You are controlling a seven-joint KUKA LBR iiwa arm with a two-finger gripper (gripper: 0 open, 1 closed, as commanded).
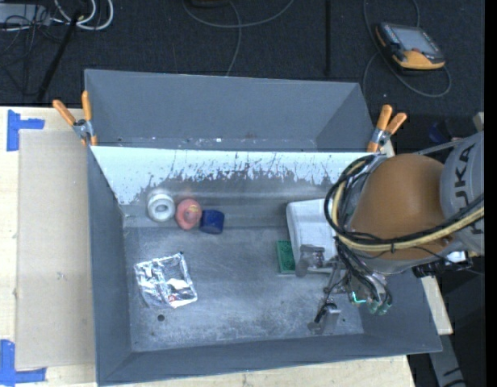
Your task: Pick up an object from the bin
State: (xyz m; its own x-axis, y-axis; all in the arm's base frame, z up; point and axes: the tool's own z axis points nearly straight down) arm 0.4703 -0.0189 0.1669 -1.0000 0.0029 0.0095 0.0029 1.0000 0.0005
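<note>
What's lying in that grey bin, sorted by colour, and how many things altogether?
White: 2 (roll, box)
Pink: 1 (ball)
Blue: 1 (cube)
Green: 1 (block)
Silver: 1 (foil)
Total: 6

- the bin (pixel 232 313) is grey metal, matt; its floor is dusted pale and its back wall is flecked and streaked with white.
- the crumpled sheet (pixel 165 281) looks like foil: silver, creased, glinting.
- the white roll (pixel 160 206) looks smooth and faintly shiny.
- the pink round thing (pixel 188 213) looks dull, and the blue block (pixel 212 221) matt.
- the green block (pixel 286 256) looks like matt plastic.
- the white box (pixel 306 216) is smooth and plain.
- my orange cover (pixel 402 196) is smooth with a soft sheen.
- my gripper (pixel 323 319) looks light grey and somewhat shiny.
</note>
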